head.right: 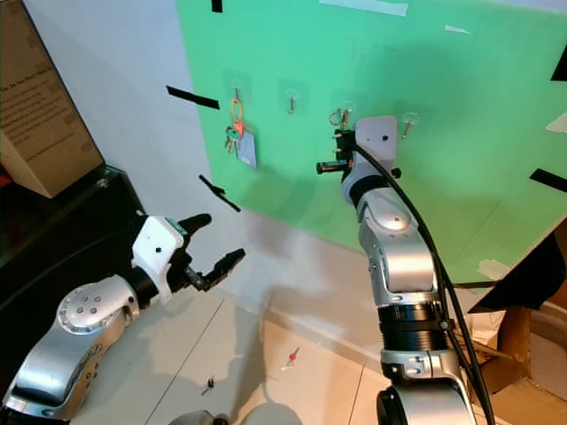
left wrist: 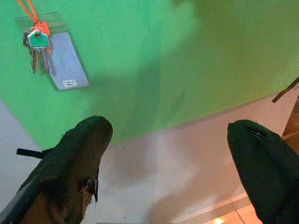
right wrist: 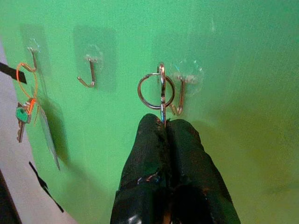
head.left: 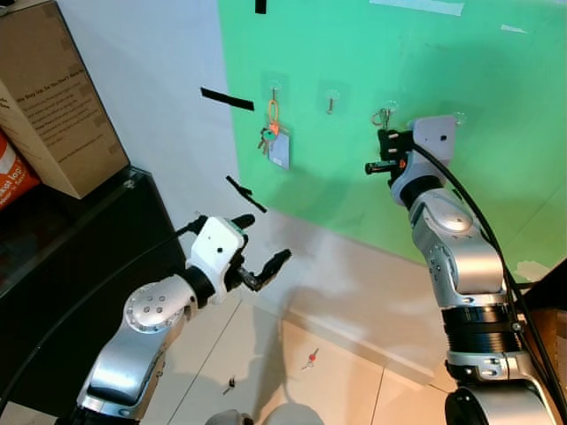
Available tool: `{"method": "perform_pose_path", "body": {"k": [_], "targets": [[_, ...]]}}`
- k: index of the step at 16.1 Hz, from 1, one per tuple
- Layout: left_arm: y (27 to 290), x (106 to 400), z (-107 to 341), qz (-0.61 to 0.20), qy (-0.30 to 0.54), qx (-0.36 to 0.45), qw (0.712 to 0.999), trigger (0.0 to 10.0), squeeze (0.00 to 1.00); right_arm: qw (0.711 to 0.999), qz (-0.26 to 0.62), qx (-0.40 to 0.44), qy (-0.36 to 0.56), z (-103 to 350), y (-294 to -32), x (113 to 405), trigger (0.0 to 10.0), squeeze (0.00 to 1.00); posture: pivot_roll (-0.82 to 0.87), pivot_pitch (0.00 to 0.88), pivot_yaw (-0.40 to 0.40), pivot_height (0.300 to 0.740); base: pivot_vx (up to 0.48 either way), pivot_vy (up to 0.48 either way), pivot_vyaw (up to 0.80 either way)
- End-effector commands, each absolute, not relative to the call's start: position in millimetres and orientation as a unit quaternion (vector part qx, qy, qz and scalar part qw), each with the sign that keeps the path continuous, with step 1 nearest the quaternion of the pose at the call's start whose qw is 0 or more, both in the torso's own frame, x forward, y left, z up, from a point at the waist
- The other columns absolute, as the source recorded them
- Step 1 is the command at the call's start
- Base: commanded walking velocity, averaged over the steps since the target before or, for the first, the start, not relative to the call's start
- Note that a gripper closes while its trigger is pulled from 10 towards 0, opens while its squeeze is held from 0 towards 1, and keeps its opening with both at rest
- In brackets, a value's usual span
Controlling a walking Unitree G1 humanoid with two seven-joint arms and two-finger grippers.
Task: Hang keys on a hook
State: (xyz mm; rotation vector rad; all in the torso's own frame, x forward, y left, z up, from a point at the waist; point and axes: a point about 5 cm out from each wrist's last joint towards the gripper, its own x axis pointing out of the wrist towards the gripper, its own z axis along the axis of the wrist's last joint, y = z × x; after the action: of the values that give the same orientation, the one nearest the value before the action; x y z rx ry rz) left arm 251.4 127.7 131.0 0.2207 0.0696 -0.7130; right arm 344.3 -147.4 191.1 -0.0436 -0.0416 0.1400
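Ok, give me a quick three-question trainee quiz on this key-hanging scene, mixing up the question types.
1. True or false: the right gripper holds a silver metal key ring beside a clear-backed metal wall hook.
2. What already hangs from the leftmost metal hook?
   A. a bare ring
   B. an orange loop with a green-headed key and a clear plastic tag
   C. nothing
3. Fill in: the left gripper hangs low, away from the green wall panel, with its jaws ____.

Key: 1 true; 2 B; 3 open.
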Motion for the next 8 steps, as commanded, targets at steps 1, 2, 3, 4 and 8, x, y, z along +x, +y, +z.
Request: {"method": "perform_pose_path", "body": {"k": [1, 2, 3, 4, 8], "targets": [[127.8, 251.2, 135.0, -0.354, 0.03, 0.111, 0.928, 10.0, 0.0, 0.997, 0.066, -0.019, -0.036, 199.2, -147.8, 347.8, 10.0, 0.0, 0.0, 0.0, 0.038, 0.74, 0.0, 0.0, 0.0], [127.9, 251.1, 135.1, -0.354, 0.03, 0.112, 0.928, 10.0, 0.0, 0.997, 0.06, -0.017, -0.035, 198.0, -149.3, 349.7, 10.0, 0.0, 0.0, 0.0, 0.038, 0.74, 0.0, 0.0, 0.0], [128.0, 251.2, 135.2, -0.354, 0.031, 0.112, 0.928, 10.0, 0.0, 0.998, 0.056, -0.017, -0.034, 196.8, -150.7, 351.0, 10.0, 0.0, 0.01, 0.0, 0.039, 0.74, 0.0, 0.0, 0.0], [128.2, 251.2, 135.3, -0.354, 0.031, 0.112, 0.928, 10.0, 0.0, 0.998, 0.05, -0.016, -0.031, 195.2, -152.7, 352.2, 10.0, 0.0, 0.01, 0.0, 0.039, 0.74, 0.0, 0.0, 0.0], [128.3, 250.5, 134.9, -0.356, 0.032, 0.113, 0.927, 10.0, 0.0, 0.999, 0.029, -0.021, -0.023, 189.1, -161.5, 353.2, 10.0, 0.0, 0.0, 0.0, 0.042, 0.74, 0.0, 0.0, 0.0]]}}
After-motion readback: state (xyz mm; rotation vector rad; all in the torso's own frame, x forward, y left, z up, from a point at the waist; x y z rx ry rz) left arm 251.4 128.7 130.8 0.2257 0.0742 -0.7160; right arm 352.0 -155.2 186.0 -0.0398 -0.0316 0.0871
